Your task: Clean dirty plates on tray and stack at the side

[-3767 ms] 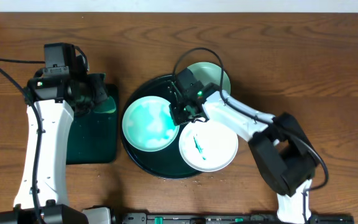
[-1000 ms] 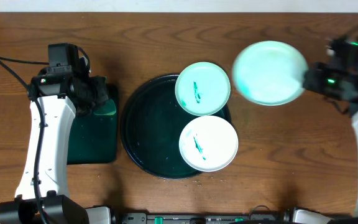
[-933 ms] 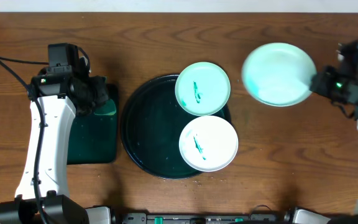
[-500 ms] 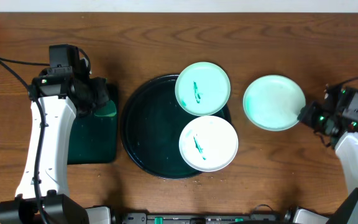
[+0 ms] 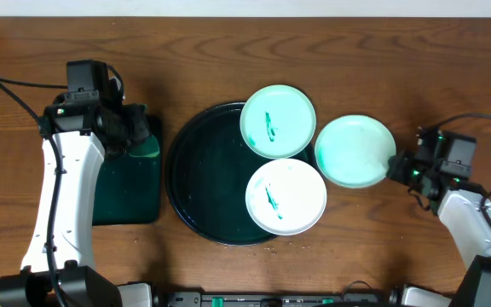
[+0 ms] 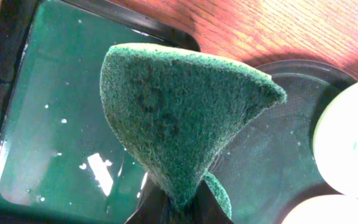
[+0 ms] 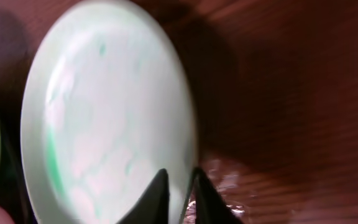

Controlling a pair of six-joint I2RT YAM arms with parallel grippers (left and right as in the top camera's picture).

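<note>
Left end effector [image 6: 174, 206] pinching green sponge [image 6: 173, 112], right end effector [image 7: 179, 190] narrowly clasping mint plate [image 7: 104, 106] by its rim, just beside tray [image 5: 199, 175]

**Two smeared ones aboard, a third alongside**

The large round black-green tray [image 5: 203, 183] lies flat, its left half bare. A pale mint-green round plate [image 5: 278, 121] overhangs its upper right rim. A white round plate [image 5: 285, 197] overhangs its lower right rim. Each bears a green smear in the middle. A second mint-green plate [image 5: 355, 151], faintly streaked, sits on the wooden table [image 5: 228, 51] just right of the tray.
</note>
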